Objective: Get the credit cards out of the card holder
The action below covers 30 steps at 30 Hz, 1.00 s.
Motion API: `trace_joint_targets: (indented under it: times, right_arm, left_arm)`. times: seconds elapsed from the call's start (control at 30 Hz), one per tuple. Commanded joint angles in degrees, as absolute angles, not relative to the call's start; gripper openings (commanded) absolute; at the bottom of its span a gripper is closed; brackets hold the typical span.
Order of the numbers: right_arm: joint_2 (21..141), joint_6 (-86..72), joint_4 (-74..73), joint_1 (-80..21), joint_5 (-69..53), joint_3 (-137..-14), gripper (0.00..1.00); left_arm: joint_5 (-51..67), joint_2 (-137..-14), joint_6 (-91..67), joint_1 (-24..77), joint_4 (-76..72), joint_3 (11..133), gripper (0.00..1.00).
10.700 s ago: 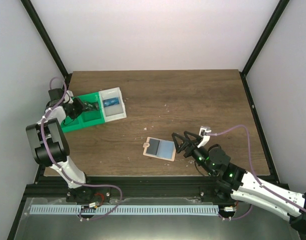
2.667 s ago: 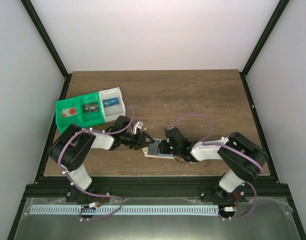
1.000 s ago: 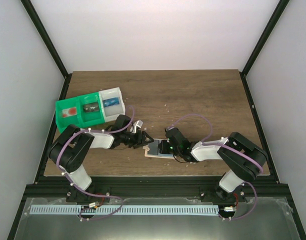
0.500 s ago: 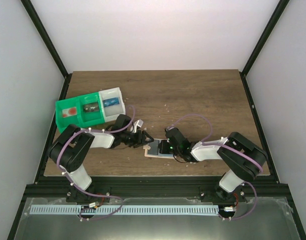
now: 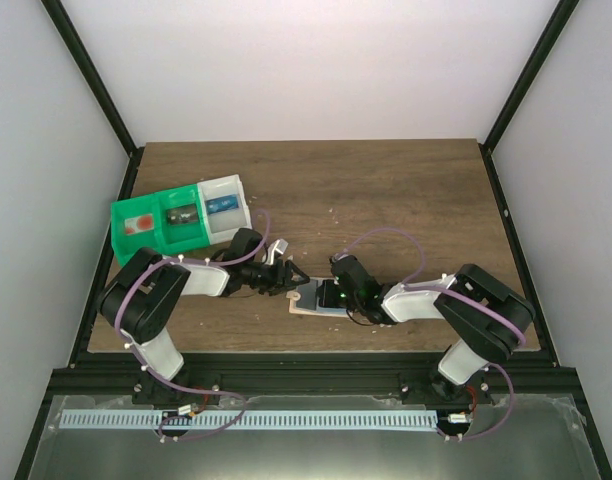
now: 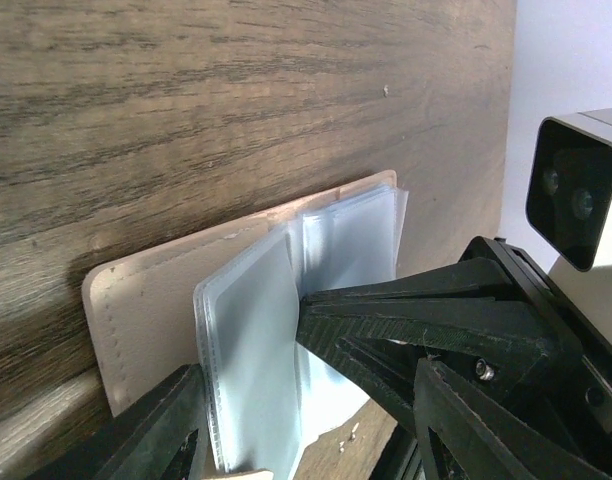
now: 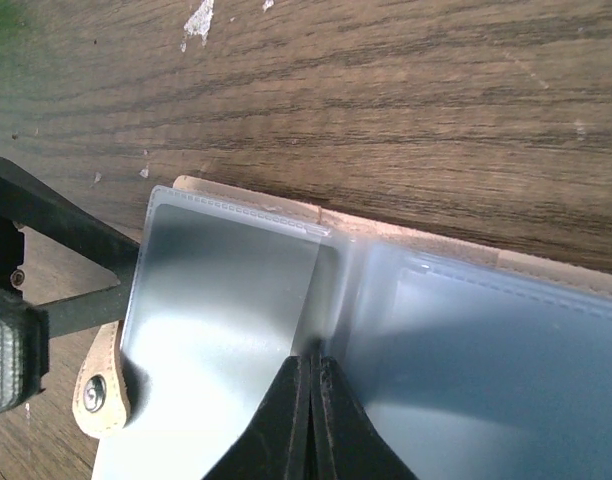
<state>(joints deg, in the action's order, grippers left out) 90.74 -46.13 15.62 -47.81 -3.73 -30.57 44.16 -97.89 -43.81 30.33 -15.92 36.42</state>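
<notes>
The tan card holder (image 5: 308,300) lies open on the wooden table, its frosted bluish plastic sleeves (image 6: 251,350) fanned up. No credit cards show; they are hidden in the sleeves or out of view. My right gripper (image 7: 311,362) is shut, its tips pressed down on the fold between two sleeves (image 7: 226,320). From the top it sits over the holder's middle (image 5: 327,294). My left gripper (image 6: 306,400) is open, one finger (image 6: 156,430) on each side of the raised sleeve's edge, at the holder's left end (image 5: 292,282). The holder's snap tab (image 7: 96,385) lies beside it.
A green bin (image 5: 156,225) and a white bin (image 5: 224,207) holding small items stand at the back left. The right wrist camera (image 6: 576,190) hangs close above the holder. Black frame posts flank the table.
Over the last ten seconds or so my left gripper has moved right from the bins, onto the holder's left edge. The right gripper has come down and shut on the sleeves. Earlier both arms were away from the holder.
</notes>
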Motion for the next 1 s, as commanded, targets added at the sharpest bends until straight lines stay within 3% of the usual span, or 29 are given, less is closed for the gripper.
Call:
trace_joint_targets:
  times: [0.0, 0.53, 0.73, 0.97]
  right_arm:
    - [92.7, -46.04, 13.9, -47.72, -3.49, -29.79, 0.0]
    - [90.7, -45.64, 18.95, -47.72, -5.7, -27.52, 0.08]
    - [88.78, -45.52, 20.11, -47.72, -5.76, -26.4, 0.12]
    - [85.96, -46.24, 19.79, -47.72, -3.99, -24.7, 0.13]
  left_arm:
    - [46.34, -96.77, -45.04, 30.5, -18.09, 36.56, 0.58]
    - [48.9, -95.02, -49.81, 31.33, -21.95, 35.76, 0.57]
    - [49.68, -95.01, -51.48, 31.68, -24.06, 35.12, 0.44]
    - [49.7, -95.38, -52.47, 32.74, -24.96, 35.44, 0.36]
